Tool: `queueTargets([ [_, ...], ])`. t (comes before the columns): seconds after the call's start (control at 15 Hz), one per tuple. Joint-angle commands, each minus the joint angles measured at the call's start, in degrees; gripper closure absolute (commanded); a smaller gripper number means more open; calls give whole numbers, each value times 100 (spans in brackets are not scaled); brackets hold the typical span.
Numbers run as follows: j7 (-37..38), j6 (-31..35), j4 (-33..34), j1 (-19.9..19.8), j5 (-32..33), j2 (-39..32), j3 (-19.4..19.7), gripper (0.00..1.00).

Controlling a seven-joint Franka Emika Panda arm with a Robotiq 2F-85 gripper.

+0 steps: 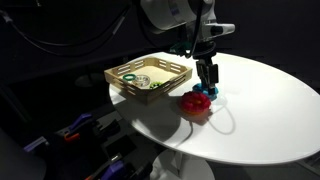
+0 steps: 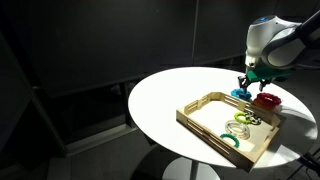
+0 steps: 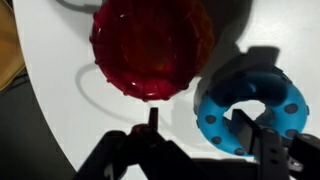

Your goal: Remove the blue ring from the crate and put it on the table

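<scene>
The blue ring (image 3: 245, 105) is teal with small dimples and lies flat on the white table (image 1: 262, 112), outside the crate (image 1: 122, 79). It touches or nearly touches the larger red ring (image 3: 150, 45). It shows in both exterior views (image 1: 212, 93) (image 2: 240, 94). My gripper (image 3: 198, 125) hangs just above it and is open. One finger hangs over the ring's hole and the other over the bare table beside the ring, clear of it. The gripper also shows in both exterior views (image 1: 206, 78) (image 2: 248, 80).
The light-wood crate (image 2: 203, 124) holds a pale green ring (image 2: 236, 127) and other green pieces (image 1: 150, 84). The red ring (image 1: 196, 104) (image 2: 266, 99) sits between the crate and the table's edge. The table (image 2: 165, 98) is round, with dark surroundings.
</scene>
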State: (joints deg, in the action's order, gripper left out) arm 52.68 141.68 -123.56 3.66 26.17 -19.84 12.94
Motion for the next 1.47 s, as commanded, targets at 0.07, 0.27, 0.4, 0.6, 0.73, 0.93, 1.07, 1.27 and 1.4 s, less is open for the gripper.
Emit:
queueTargets([
  [0.07,-112,-188,118,-45,-188,40,-40,0],
  [0.27,-251,-281,156,-61,-360,130,-91,0],
  [0.4,-386,-365,180,-75,-489,208,-139,0],
  [0.6,-772,-642,226,-127,-848,357,-280,0],
  [0.73,-1065,-887,285,-146,-1080,456,-355,0],
  [0.93,-1519,-1343,378,-184,-1408,595,-461,0],
  [1.07,-1813,-1699,467,-211,-1616,662,-525,0],
  [1.27,-2268,-2195,595,-250,-1964,781,-619,0],
  [1.4,-2573,-2453,659,-271,-2208,890,-678,0],
])
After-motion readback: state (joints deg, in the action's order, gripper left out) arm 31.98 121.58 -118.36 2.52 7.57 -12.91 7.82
